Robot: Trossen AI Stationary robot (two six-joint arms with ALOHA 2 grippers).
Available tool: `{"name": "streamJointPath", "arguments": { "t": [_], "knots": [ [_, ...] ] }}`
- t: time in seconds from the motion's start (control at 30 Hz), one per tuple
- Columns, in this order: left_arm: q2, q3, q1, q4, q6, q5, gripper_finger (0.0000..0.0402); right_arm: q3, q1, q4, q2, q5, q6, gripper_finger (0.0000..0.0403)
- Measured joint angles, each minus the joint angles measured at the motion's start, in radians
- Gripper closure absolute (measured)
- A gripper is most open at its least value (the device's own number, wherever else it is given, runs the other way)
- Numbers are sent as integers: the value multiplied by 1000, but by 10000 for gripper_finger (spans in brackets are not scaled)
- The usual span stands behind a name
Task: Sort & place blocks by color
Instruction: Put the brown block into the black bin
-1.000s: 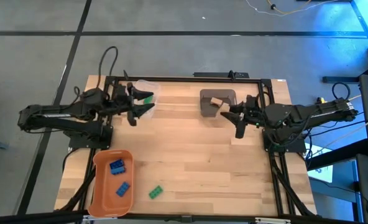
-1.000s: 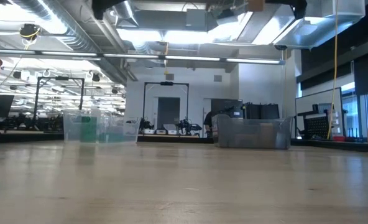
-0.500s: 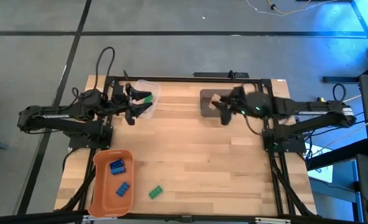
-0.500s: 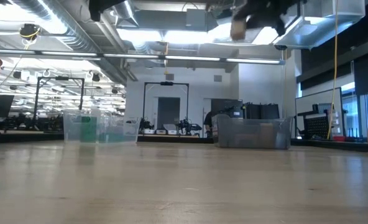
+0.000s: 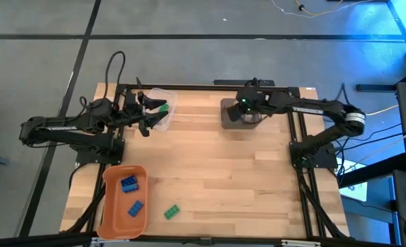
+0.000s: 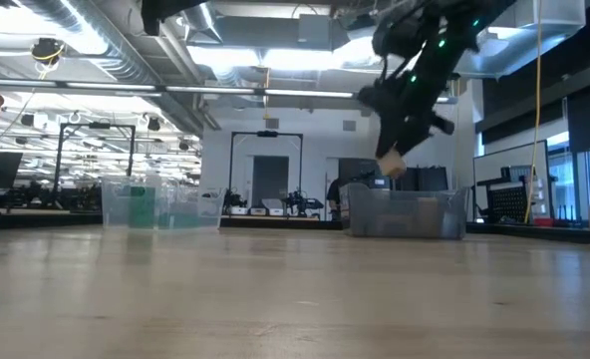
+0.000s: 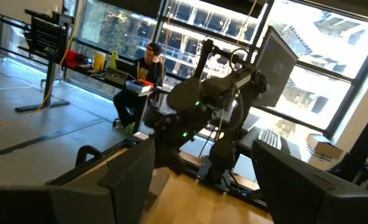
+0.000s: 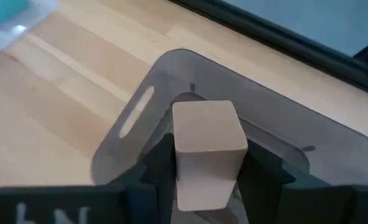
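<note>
Right gripper (image 8: 206, 180) now reaches over the grey bin (image 5: 232, 110) at the table's far side, clamping a tan block (image 8: 207, 149); left gripper (image 5: 148, 115) partly open.

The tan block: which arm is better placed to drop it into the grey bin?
The right. Its end effector already holds the tan block above the grey bin. The left end effector is by the clear bin.

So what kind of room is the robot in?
Probably a robotics lab or workshop. Bare ceiling ducts run overhead, benches with gear stand behind the wooden table, and a person sits at a desk by large windows.
</note>
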Motion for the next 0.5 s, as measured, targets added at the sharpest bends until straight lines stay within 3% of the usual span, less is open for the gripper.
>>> {"name": "streamJointPath", "arguments": {
  "t": [0.2, 0.5],
  "knots": [
    [0, 0, 0, 0, 0, -14, 143, 0, -9, 85, 111, -8, 62, 272],
    [0, 0, 0, -1, 0, -15, 143, 0, -9, 87, 184, -49, 115, 199]
  ]
}}
